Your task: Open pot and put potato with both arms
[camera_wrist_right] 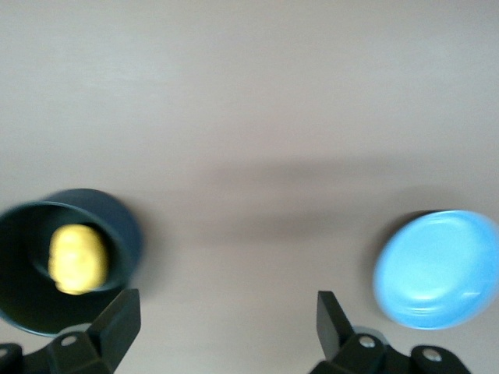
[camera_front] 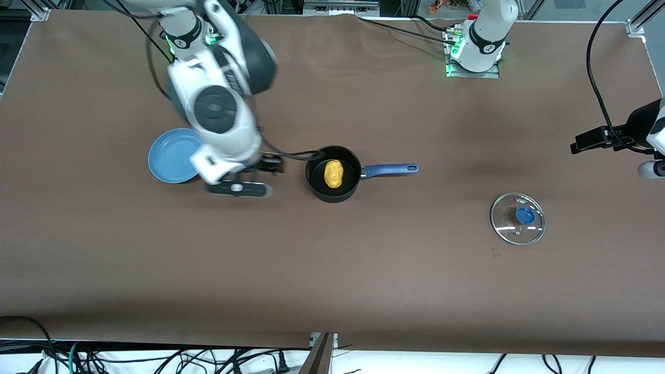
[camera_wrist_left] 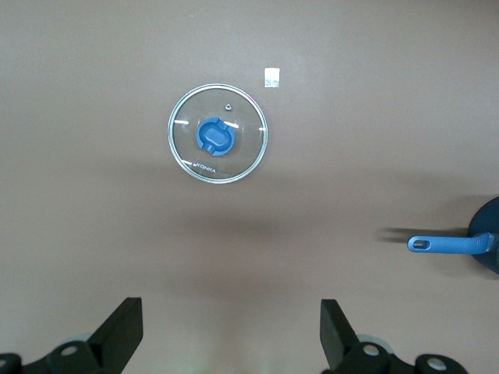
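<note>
1. Two arms were mine to run, and the potato already sat in the pot, so I judged the job almost done.
2. The lid lay flat on the table, knob up, well apart from the pot, toward the left arm's end and nearer the front camera.
3. The pot's handle pointed toward the left arm's end, roughly toward the lid.
4. My right gripper hung over bare table between the pot and the blue plate, fingers apart and holding nothing.
5. My left gripper hung over the table near the lid, fingers wide apart and empty.
6. I judged the left arm was the closer one to the lid, if the lid had to go back on.
</note>
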You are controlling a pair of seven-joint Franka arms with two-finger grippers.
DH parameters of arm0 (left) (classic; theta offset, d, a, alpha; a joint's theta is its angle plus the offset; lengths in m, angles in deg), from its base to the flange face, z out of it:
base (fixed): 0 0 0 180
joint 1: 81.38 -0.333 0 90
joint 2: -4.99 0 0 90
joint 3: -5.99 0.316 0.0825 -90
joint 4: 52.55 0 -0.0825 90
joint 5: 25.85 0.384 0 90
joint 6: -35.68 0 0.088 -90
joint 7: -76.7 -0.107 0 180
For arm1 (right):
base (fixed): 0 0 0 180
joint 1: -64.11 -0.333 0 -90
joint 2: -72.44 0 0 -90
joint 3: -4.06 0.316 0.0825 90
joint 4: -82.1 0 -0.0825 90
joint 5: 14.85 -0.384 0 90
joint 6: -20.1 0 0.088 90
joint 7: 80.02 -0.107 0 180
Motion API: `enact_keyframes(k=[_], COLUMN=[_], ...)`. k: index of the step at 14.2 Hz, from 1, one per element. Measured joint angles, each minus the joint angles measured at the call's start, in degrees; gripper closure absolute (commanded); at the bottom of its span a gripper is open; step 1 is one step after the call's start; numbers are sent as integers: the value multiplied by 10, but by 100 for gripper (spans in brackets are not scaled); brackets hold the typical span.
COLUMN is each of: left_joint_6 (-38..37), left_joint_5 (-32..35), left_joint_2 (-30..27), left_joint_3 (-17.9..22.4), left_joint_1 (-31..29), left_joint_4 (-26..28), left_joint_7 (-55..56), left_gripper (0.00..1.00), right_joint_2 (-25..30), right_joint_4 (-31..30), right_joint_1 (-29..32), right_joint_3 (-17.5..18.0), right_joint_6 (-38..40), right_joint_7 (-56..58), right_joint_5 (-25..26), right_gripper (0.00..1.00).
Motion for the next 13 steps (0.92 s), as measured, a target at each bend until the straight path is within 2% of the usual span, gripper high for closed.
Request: enact_keyframes(k=[3,5,8,10,13], left_joint_6=[0,0,0,0,0], left_joint_5=[0,0,1,1,6], left_joint_2=[0,0,0,0,0], left_joint_3=[0,-1,-1,-1,-2], left_joint_1=[0,0,0,0,0], left_joint_4=[0,0,0,0,0], left_joint_7=[0,0,0,0,0], left_gripper=[0,0,0,0,0], right_joint_2=[34,61,128,178,244], right_joint_4=[-11,-34,-125,-195,-236], right_joint_1=[8,43,126,171,254], right_joint_3=[-63,-80,-82,-76,-26], right_joint_6=[19,21,8,-27,-39], right_joint_7=[114,196,313,336,339], right_joint_5=[-6,-18,-29,-29,-29], right_gripper=[0,0,0,0,0])
